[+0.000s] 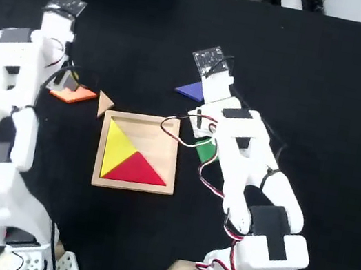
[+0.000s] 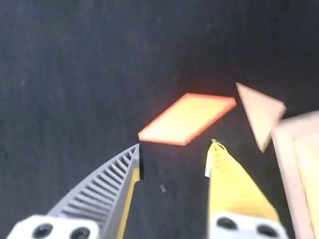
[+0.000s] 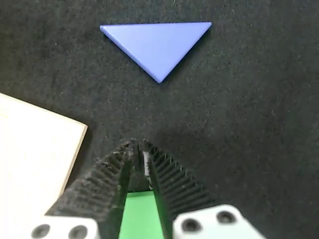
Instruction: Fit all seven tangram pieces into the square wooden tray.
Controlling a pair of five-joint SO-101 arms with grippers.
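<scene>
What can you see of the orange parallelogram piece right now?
The orange parallelogram is a thin, flat, smooth-looking piece lying on the black table. It is outside the wooden tray, off the tray's far left corner. A tan triangle sits close beside it; whether they touch is unclear. The left gripper is open just short of its near edge, apparently not touching it.

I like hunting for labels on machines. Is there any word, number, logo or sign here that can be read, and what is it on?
No readable text anywhere.
Wooden tray, orange piece, blue triangle: plain surfaces, no print.
Speckled patch on the left arm and speckled patch on the right arm: too small and blurred to tell whether they carry any characters.
</scene>
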